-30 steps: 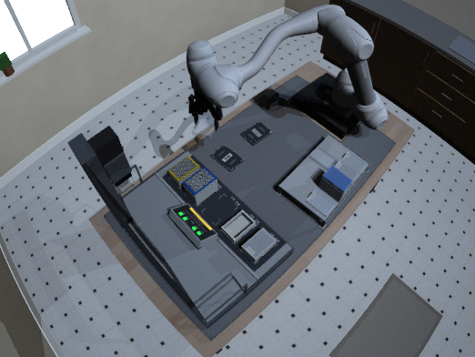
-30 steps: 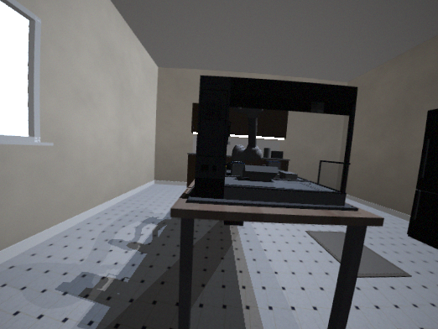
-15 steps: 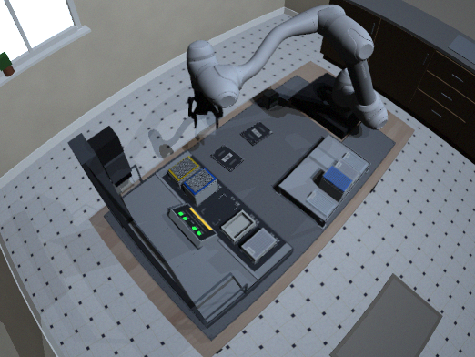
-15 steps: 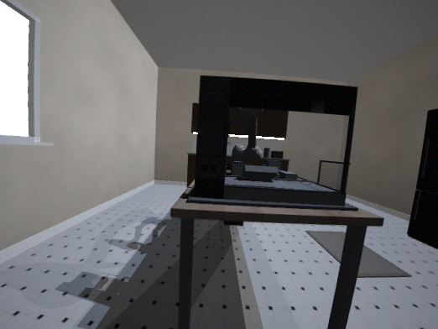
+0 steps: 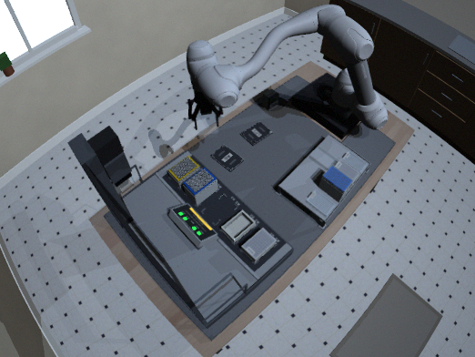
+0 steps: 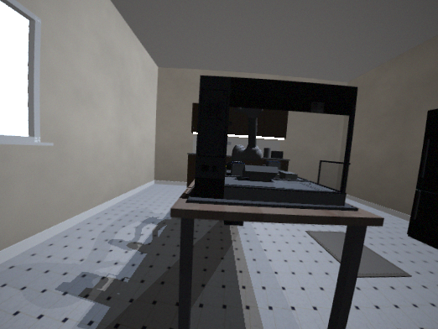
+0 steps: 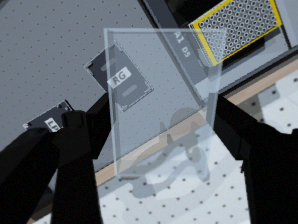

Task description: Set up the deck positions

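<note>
My claw (image 7: 159,125) pinches a clear tip-rack cover (image 7: 157,95) by its long edges, held aloft over the table edge (image 7: 150,150); beyond it, the yellow-framed tip rack (image 7: 239,26) at D5 stands uncovered, full of tips; RG nest (image 7: 120,77) shows through the cover; the neighbouring nest's label (image 7: 51,122) is cut off by my finger.
</note>
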Robot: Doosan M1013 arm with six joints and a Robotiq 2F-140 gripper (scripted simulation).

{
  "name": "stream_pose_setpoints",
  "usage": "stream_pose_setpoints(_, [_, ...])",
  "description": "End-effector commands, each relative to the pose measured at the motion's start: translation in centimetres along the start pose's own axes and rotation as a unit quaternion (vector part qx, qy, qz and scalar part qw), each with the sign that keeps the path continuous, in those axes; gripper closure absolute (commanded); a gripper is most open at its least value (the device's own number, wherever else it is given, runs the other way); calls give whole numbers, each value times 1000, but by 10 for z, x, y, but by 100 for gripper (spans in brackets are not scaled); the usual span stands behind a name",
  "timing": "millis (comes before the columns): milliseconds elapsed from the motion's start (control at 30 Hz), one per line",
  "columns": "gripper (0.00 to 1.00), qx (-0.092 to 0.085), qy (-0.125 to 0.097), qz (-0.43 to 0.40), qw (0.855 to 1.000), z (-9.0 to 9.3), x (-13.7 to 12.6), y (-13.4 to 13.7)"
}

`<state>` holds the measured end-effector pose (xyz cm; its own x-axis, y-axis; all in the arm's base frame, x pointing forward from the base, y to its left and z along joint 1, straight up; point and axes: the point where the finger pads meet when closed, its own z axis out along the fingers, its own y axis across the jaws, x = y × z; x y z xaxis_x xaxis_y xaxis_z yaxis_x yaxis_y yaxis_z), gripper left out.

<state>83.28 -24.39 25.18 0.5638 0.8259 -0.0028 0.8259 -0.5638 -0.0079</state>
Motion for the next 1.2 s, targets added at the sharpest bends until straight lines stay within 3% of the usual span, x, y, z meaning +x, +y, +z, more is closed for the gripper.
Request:
stream_pose_setpoints(0, [90, -3, 0, -45, 999, -1, -2, 1])
stream_pose_setpoints(400, [90, -3, 0, -144, 990, -1, -2, 1])
stream_pose_setpoints(833, [90, -3, -1, -252, 968, -1, -2, 1])
stream_pose_setpoints(1067, [90, -3, -1, -318, 948, -1, -2, 1])
stream_pose_setpoints(1167, [90, -2, 0, -316, 949, -1, -1, 1])
